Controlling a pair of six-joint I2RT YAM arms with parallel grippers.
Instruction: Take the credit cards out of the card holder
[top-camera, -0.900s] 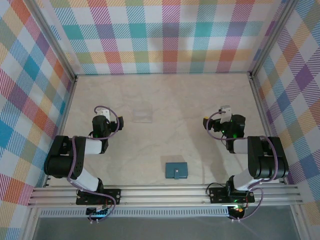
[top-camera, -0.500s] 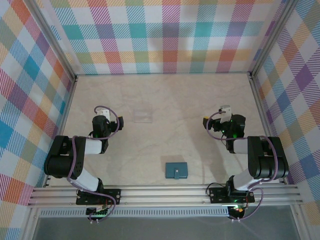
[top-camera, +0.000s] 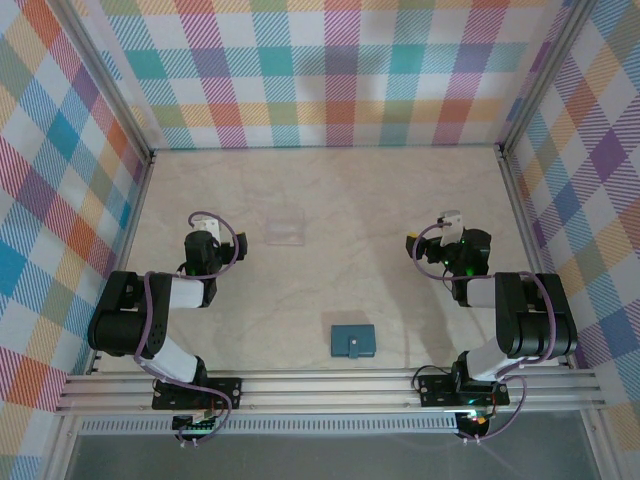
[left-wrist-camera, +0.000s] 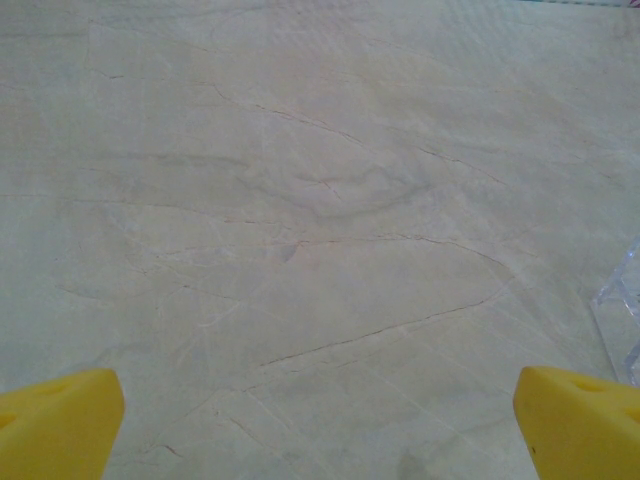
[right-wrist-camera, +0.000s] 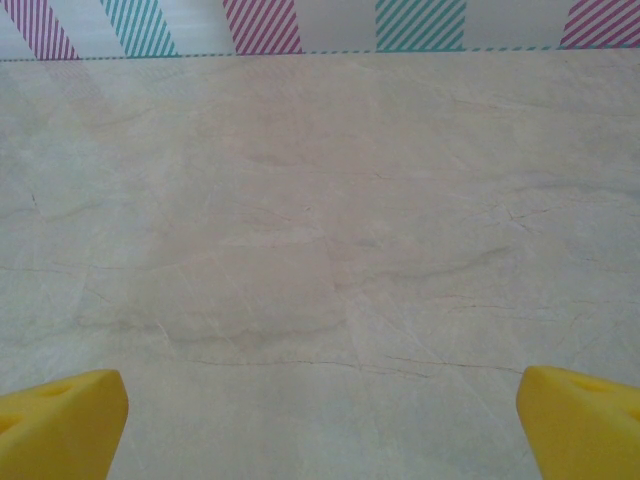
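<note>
1 folded teal card holder (top-camera: 353, 341) lies on the counter (top-camera: 330, 190) by the near edge, its long axis left-right and its clasp tab on top. It sits nearward of both arms, probably closer to the right end effector (top-camera: 450, 232) than the left end effector (top-camera: 204, 236). Both gape wide, holding nothing. From above the holder is plain, while the wrist cameras face far, the left catching a clear plastic edge (left-wrist-camera: 622, 300).

We've got wide bare bench (top-camera: 390, 200) thru the middle. Two low obstacles only: holder (top-camera: 353, 341) lies front centre, and clear tray (top-camera: 286, 228) sits near left tool (left-wrist-camera: 320, 425), on its right, w/ free bench straight ahead. Ahead of right tool (right-wrist-camera: 320, 425), open bench runs to back wall (right-wrist-camera: 320, 25). Side walls (top-camera: 60, 200) hem both flanks.
</note>
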